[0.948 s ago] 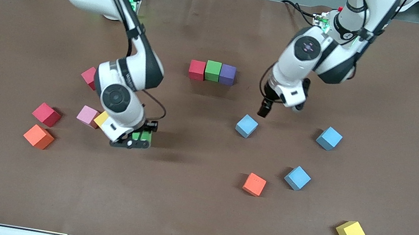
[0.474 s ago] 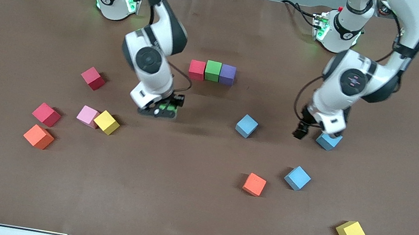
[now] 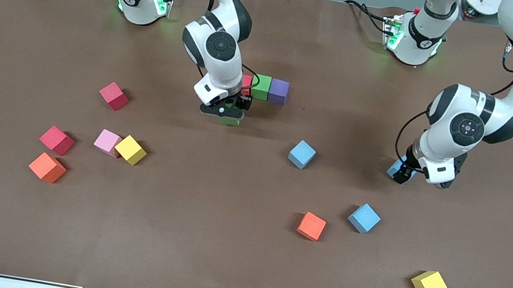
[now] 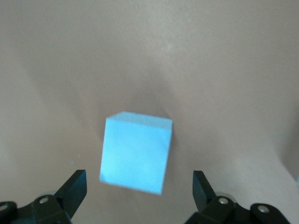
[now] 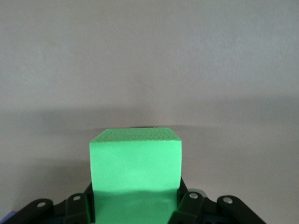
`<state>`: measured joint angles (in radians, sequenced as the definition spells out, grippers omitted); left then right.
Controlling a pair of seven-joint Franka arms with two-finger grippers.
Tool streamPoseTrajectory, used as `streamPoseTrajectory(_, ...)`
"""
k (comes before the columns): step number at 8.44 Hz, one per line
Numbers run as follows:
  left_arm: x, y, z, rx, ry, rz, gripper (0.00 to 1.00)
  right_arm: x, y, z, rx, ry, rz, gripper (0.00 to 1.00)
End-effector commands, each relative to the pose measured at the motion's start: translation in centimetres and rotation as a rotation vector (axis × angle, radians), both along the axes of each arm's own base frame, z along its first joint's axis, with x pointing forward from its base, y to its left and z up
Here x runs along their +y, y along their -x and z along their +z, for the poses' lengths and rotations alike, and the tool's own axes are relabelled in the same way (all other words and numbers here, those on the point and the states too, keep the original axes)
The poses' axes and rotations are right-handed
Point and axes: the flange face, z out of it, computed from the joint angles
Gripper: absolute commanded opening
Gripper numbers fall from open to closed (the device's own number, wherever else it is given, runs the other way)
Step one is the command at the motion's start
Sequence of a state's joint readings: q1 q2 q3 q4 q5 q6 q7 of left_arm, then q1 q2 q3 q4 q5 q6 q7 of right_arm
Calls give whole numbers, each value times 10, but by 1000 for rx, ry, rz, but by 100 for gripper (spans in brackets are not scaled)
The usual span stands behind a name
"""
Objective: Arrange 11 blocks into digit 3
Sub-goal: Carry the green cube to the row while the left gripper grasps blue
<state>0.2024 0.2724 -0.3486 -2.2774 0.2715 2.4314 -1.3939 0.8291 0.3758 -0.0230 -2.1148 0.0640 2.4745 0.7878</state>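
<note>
Your right pincer (image 3: pixel 226 114) grips a green block (image 5: pixel 135 175) at the red block's (image 3: pixel 246 82) six o'clock; your left pincer (image 3: pixel 405 174) hangs open over a light blue block (image 4: pixel 136 151).

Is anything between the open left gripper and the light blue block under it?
Nothing visible. The left gripper hangs open right over the light blue block, a finger on either side, only bare table around it. The other blue blocks lie well apart.
</note>
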Motion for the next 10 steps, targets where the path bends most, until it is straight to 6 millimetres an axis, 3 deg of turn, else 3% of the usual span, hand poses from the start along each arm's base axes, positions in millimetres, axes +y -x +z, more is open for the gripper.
streamPoseTrajectory(1,1,-4,-8,2,-20,-70,100,1,27,-1,-15,-20,-38,25)
streamPoseTrajectory(4,0,-3,-20,6,-7,-76,100,12,44,-7,-19,-22,-53,26)
streamPoseTrajectory(8,14,-4,-30,-10,-4,-78,99,18,58,-12,-16,-18,-41,28)
streamPoseTrajectory(9,16,-5,-31,-17,3,-73,92,18,57,-12,-16,-18,-42,28)
streamPoseTrajectory(10,16,-6,-31,-23,5,-74,75,17,56,-12,-17,-17,-41,28)
